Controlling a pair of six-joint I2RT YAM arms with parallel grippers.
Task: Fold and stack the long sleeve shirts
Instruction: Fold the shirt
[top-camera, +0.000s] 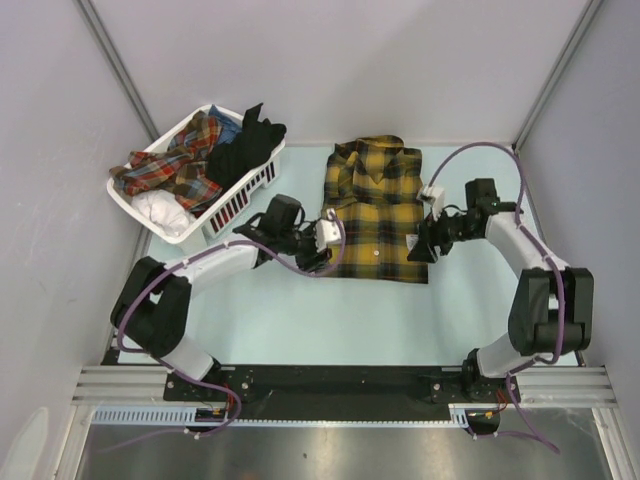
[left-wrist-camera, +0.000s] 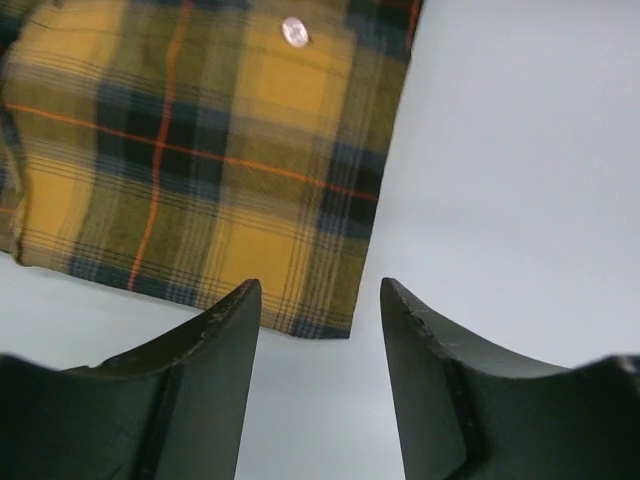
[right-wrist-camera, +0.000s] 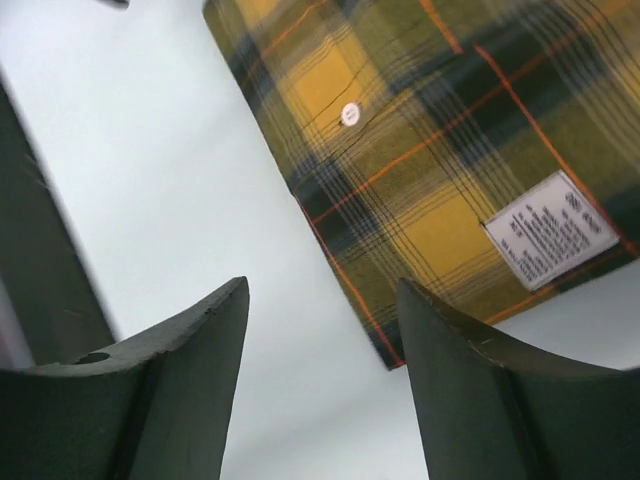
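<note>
Folded mustard-yellow-and-black plaid shirt (top-camera: 375, 210) mid-table | left gripper (left-wrist-camera: 320, 290), right gripper (right-wrist-camera: 322, 285) flank it, jaws apart, empty | white slatted plastic basket (top-camera: 245, 195) of clothes far-left

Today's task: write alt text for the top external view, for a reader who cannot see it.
A folded mustard-yellow and black plaid shirt lies on a pale table, the left gripper at its left edge and the right gripper at its right edge. A white basket of other clothes stands at the far left.
</note>
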